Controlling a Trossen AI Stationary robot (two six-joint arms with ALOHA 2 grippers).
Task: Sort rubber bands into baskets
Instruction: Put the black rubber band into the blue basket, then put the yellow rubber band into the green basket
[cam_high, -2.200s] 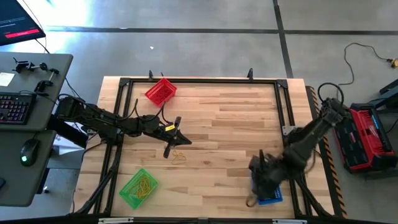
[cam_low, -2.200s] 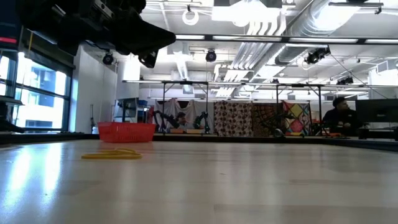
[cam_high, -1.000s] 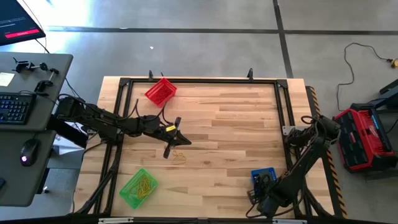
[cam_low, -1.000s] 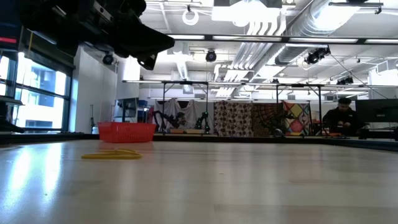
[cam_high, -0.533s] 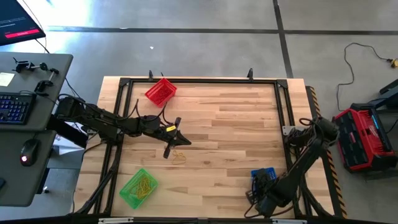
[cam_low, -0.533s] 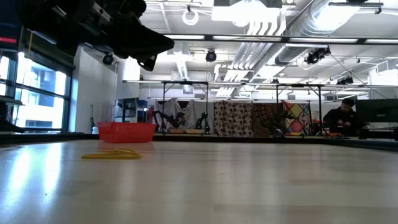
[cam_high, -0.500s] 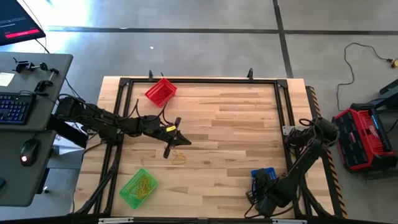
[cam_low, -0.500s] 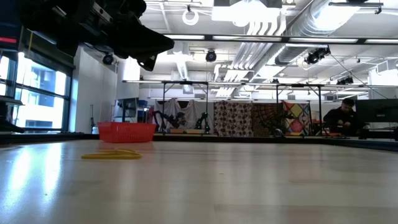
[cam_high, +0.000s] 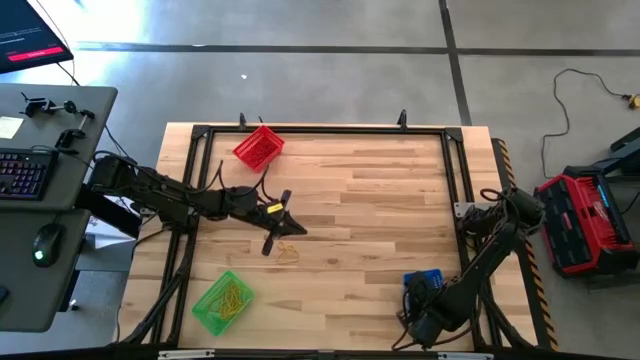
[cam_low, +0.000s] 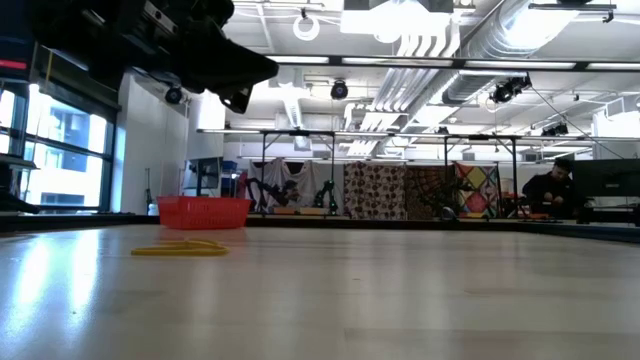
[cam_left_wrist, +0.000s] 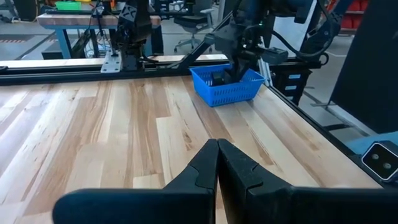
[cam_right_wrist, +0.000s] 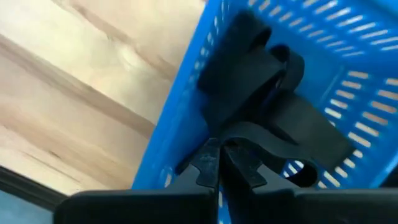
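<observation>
Your tan-yellow rubber bands (cam_high: 288, 250) lie loose on the table (cam_high: 380, 200) left of centre, just beside the left gripper (cam_high: 275, 232), whose fingers are pressed together on nothing. The black bands (cam_right_wrist: 273, 93) sit in the blue basket (cam_high: 425, 283) near the front right edge, where your right gripper (cam_right_wrist: 219, 163) hangs at the basket's wall with its fingers closed. More yellow bands fill the green basket (cam_high: 222, 300) front left, the red basket (cam_high: 259, 146) stands back left, the wide middle between them lies open to you, and you'll find no readable writing on any of them.

Keyboard (cam_high: 22, 173), mouse (cam_high: 41, 254), red machine (cam_high: 588, 220)
</observation>
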